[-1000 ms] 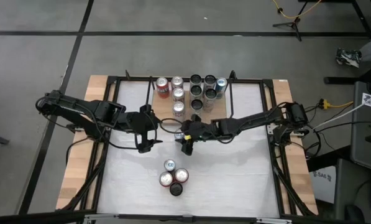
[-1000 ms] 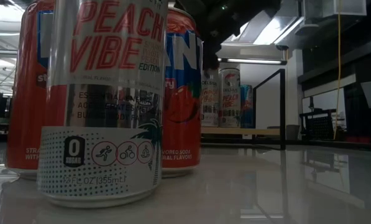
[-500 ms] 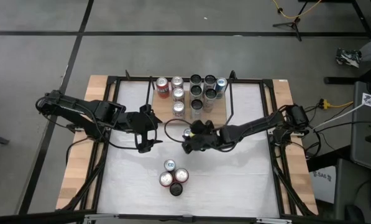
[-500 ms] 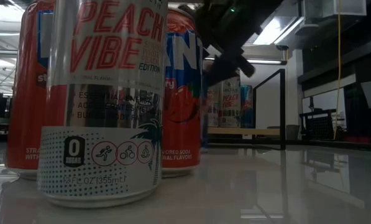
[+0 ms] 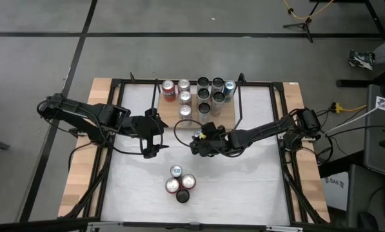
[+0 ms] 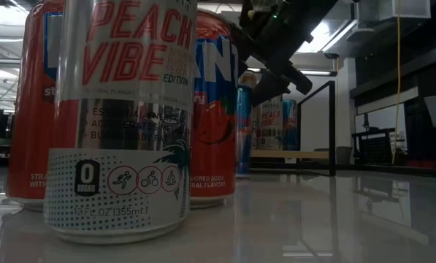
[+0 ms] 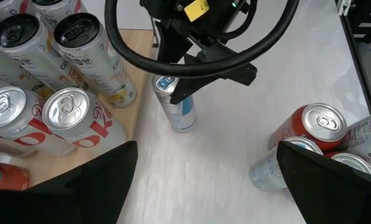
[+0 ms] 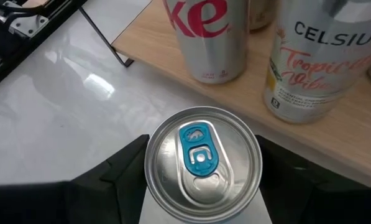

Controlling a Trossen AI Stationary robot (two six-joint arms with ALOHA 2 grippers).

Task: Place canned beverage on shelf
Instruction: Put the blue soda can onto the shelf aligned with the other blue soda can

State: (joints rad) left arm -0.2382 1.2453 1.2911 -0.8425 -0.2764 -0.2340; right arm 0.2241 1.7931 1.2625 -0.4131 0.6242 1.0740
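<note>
A slim blue-and-silver can [image 7: 174,106] with a blue tab stands upright on the white table, just off the near edge of the shelf [image 5: 193,113]. My right gripper [image 8: 201,165] is shut on it, reaching in from the table's right. The shelf, a light-wood board, carries several upright cans [image 5: 202,96]. My left gripper [image 5: 155,143] hangs open above the table, left of the shelf, holding nothing. My right gripper pinches the can's upper wall [image 7: 166,94] just below the rim, one finger [image 8: 120,171] on each side. The fingers slant down from the table's right. The can is upright, its base [image 7: 183,126] apparently on the table.
A cluster of several cans [image 5: 180,183] stands near the table's front, filling the low view's left [image 6: 123,117]. Thin black rod uprights [image 5: 238,103] frame the shelf's ends. A black cable loop [image 5: 182,129] hangs by the right wrist. Bare white table [image 5: 244,180] lies to the right.
My right gripper has rolled its wrist, sunk a little and shifted slightly toward the table's right with the blue can. In the low view the can has come down into sight and now stands upright by the shelf.
</note>
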